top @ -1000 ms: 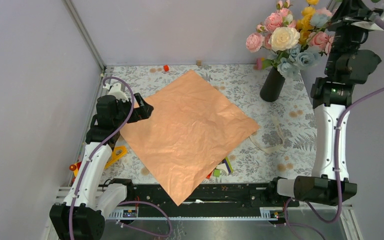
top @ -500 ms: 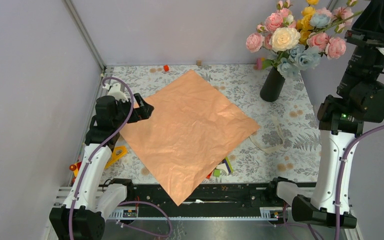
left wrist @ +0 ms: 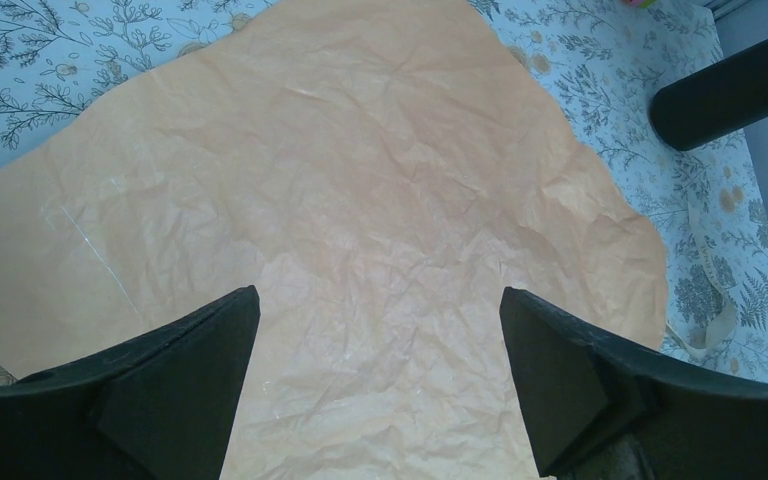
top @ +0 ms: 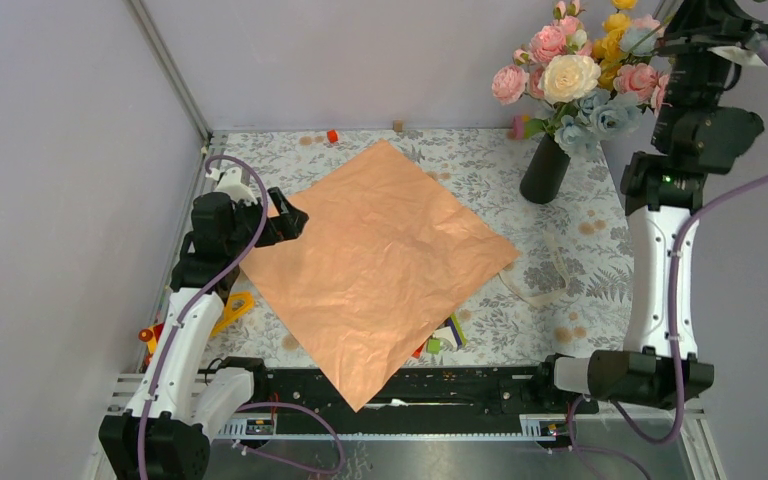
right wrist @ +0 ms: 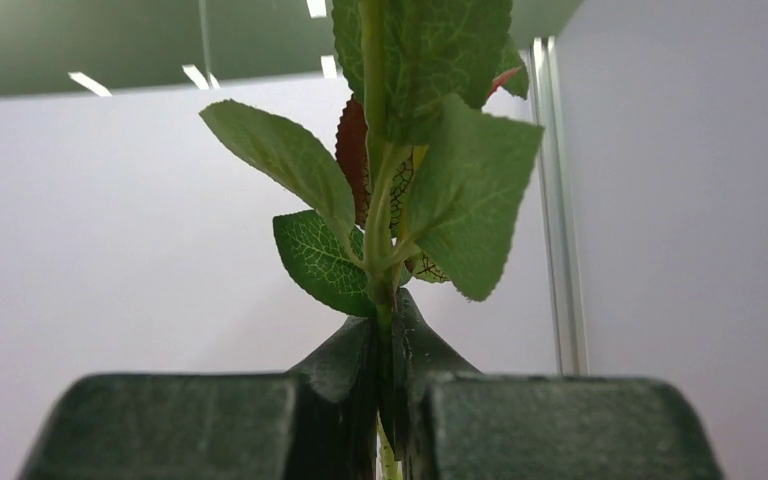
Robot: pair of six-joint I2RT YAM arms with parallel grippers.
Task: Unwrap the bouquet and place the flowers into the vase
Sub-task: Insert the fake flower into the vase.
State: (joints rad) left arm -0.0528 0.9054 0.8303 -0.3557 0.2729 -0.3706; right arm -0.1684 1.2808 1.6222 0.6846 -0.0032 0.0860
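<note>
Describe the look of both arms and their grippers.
Both the left arm and right arm have white links, black joints and purple cables. The left gripper and right gripper have dark, wedge-shaped fingers. The right arm carries a green light.

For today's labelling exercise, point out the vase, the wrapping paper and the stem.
vase (top: 545,172), top view, black body.
wrapping paper (left wrist: 360,200), left wrist view, crinkled middle.
stem (right wrist: 380,270), right wrist view, between the leaves.

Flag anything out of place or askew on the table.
The wrapping paper lies skewed, its near corner hanging past the table edge over the rail. A loose ribbon curls beside it, and small coloured bits poke from under its edge.
</note>
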